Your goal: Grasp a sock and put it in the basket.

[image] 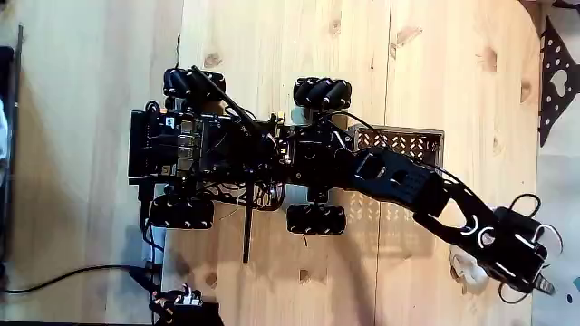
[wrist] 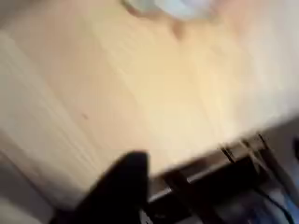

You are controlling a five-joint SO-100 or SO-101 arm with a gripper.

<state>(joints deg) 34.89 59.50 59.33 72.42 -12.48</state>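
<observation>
In the fixed view the arm reaches from the wheeled robot [image: 236, 149] down to the right, and my gripper [image: 536, 282] hangs near the table's right edge. A whitish-grey sock [image: 464, 265] lies on the wood just left of the gripper, partly under the wrist. The perforated metal basket [image: 403, 139] sits by the robot's front, and the arm crosses over it. The wrist view is blurred: the sock [wrist: 177, 7] shows as a pale lump at the top edge, and a dark finger [wrist: 121, 187] rises from the bottom, well apart from it. The frames do not show how the jaws stand.
A black cloth with white dots lies beyond the right edge of the table. Cables [image: 72, 272] and a small dark device [image: 186, 306] lie at the lower left. The wooden table [image: 272, 54] ends at its left edge beside the robot's rear.
</observation>
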